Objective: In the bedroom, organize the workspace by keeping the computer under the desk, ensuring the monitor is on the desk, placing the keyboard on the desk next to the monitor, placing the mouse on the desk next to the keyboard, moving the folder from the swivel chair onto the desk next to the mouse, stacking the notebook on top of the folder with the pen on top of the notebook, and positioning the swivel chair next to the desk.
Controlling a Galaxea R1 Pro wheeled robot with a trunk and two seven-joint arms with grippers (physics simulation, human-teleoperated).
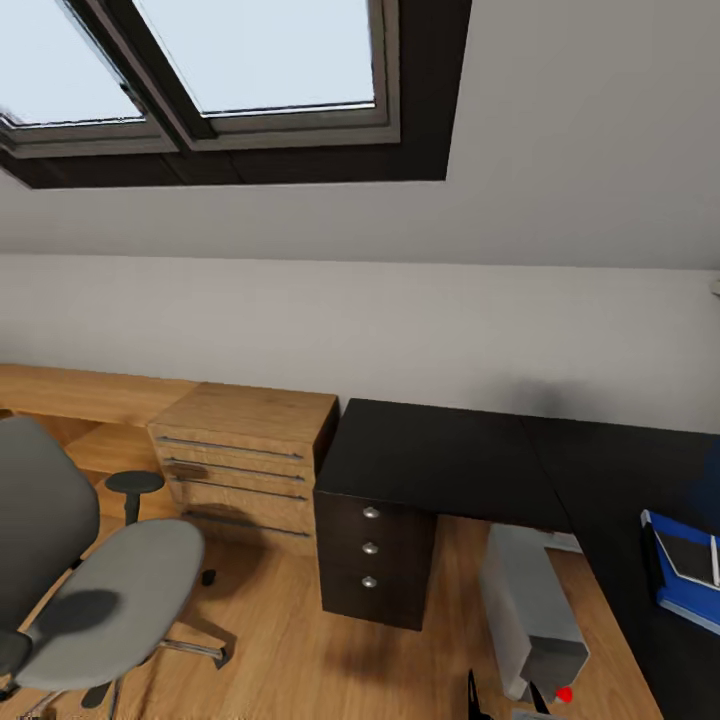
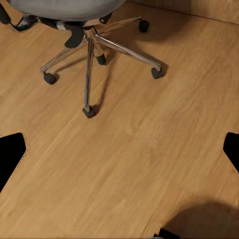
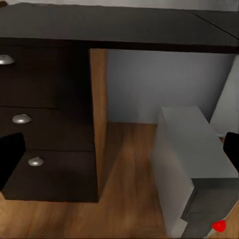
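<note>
The grey swivel chair (image 1: 100, 590) stands at the left with nothing on its seat; its chrome base (image 2: 92, 50) is seen in the left wrist view. The black desk (image 1: 450, 450) fills the right. The light-grey computer (image 1: 530, 610) stands on the floor beside the drawers, below the desk top (image 3: 119, 25), red dot toward me (image 3: 218, 226). At the right edge the blue folder (image 1: 675, 590) lies on the desk with the grey notebook (image 1: 688, 555) on it. My left gripper (image 2: 119, 154) hangs open over bare floor. My right gripper (image 3: 119, 154) is open, facing the computer (image 3: 191, 164). Monitor, keyboard and mouse are out of view; the pen lies on the notebook.
A light wooden low cabinet (image 1: 245, 460) with drawers stands between chair and desk. The desk's black drawer unit (image 1: 370, 550) has three round knobs. Sloped wall and black-framed skylights (image 1: 260, 60) are above. Wood plank floor (image 1: 290, 640) lies between chair and desk.
</note>
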